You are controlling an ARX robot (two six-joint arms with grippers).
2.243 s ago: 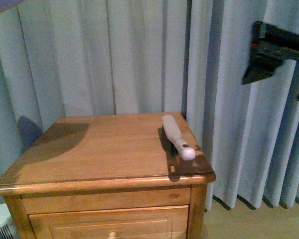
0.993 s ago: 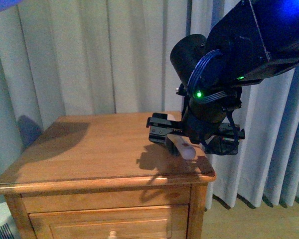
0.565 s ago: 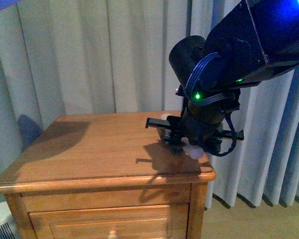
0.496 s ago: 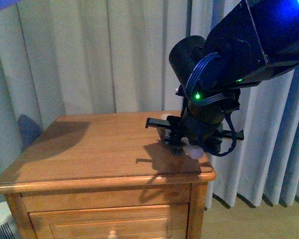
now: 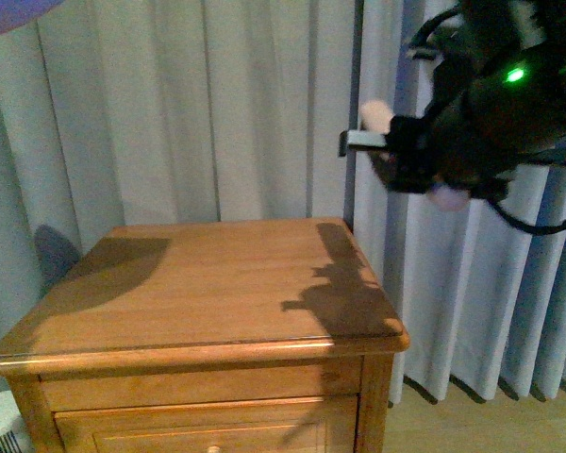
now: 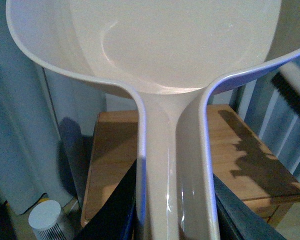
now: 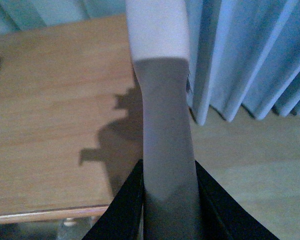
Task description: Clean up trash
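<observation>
Front: right gripper [image 5: 410, 156] high by the curtain [image 5: 217, 104], past the right edge of the nightstand [image 5: 198, 283], pinching a white brush [image 5: 375, 115].
L wrist: left gripper [image 6: 176, 215] clamped on the handle of the dustpan [image 6: 175, 50], w/ nightstand below.
R wrist: brush handle pinched tight, over nightstand edge & floor.
Can't tell where the trash is.

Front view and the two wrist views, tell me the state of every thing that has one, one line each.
brush: gripped by its handle, held in the air, off the nightstand.
dustpan: gripped by its handle, held in the air.
right gripper: shut on the brush.
left gripper: shut on the dustpan.
drawer: shut.
curtain: drawn shut.
trash: not seen in any view.
</observation>
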